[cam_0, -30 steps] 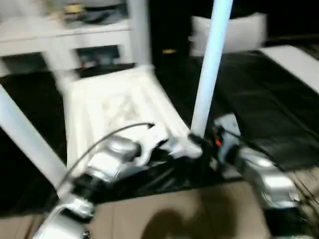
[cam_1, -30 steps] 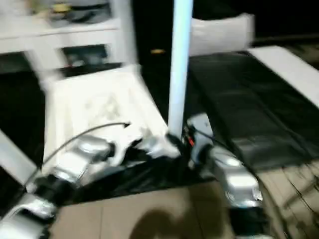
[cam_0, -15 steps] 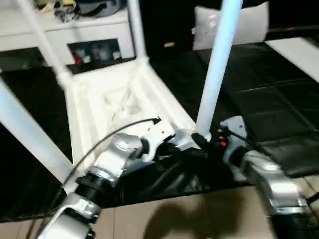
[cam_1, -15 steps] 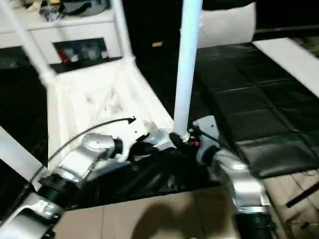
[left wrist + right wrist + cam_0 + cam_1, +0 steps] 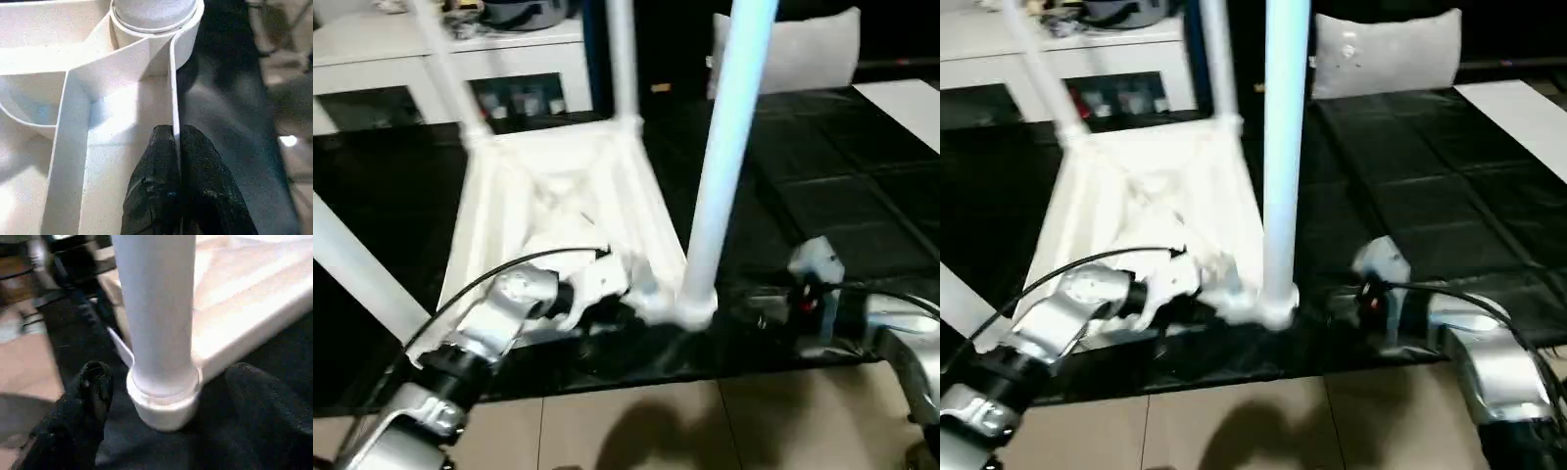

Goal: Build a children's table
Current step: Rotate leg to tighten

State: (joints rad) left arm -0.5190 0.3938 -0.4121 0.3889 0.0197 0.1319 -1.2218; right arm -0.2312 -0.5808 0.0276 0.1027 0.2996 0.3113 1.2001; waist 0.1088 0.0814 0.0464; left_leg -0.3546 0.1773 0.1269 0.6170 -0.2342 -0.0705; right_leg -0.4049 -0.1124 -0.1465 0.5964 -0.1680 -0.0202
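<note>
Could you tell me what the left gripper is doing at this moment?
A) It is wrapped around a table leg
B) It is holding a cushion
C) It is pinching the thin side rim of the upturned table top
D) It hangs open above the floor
C: in the left wrist view the left gripper has its two black fingers closed on the thin upright rim of the table top, just short of the corner socket.

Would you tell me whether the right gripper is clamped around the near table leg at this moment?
No: in the right wrist view the right gripper stands open, its black fingers apart on either side of the leg without gripping it.
</note>
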